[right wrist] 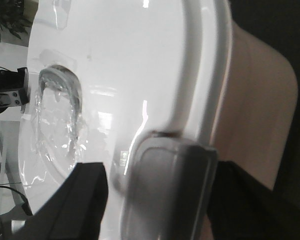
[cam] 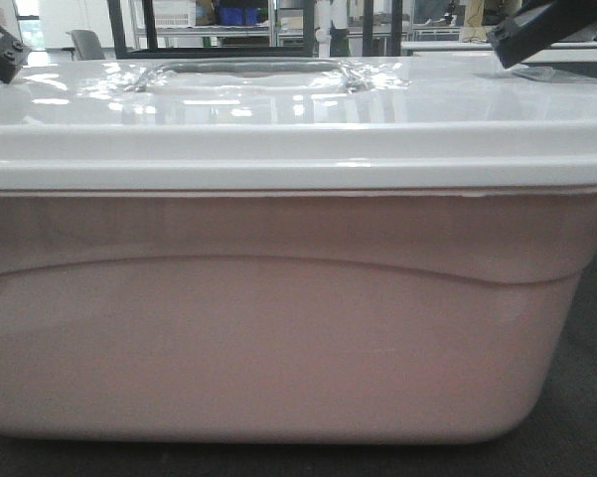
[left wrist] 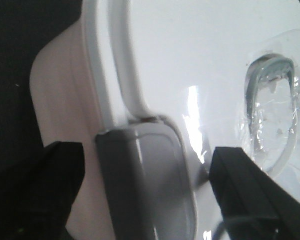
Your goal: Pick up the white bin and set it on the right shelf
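On the dark counter [cam: 588, 422] the white bin [cam: 278, 338] is set, its pinkish wall filling the front view and its glossy lid [cam: 298, 109] closed on top. It is not yet lifted, since its base is seen resting on the counter. The step in hand is judged to be the two-sided grasp. The left tool [left wrist: 140, 202] is held spread over one end of the bin, one finger [left wrist: 249, 195] above the lid and the other outside the wall, with the left latch [left wrist: 147, 160] between them. The right tool [right wrist: 157, 205] is spread likewise astride the right latch [right wrist: 169, 170] at the opposite end. Nothing is pinched by either tool, and whether any finger touches the plastic cannot be told. Next, both tools would need to be closed on the rim together and with even pressure, so that the wide bin is raised level and not tipped. The glossy lid may prove slippery. The right shelf cannot be made out with certainty in these views, so the carry to it is yet to be done.
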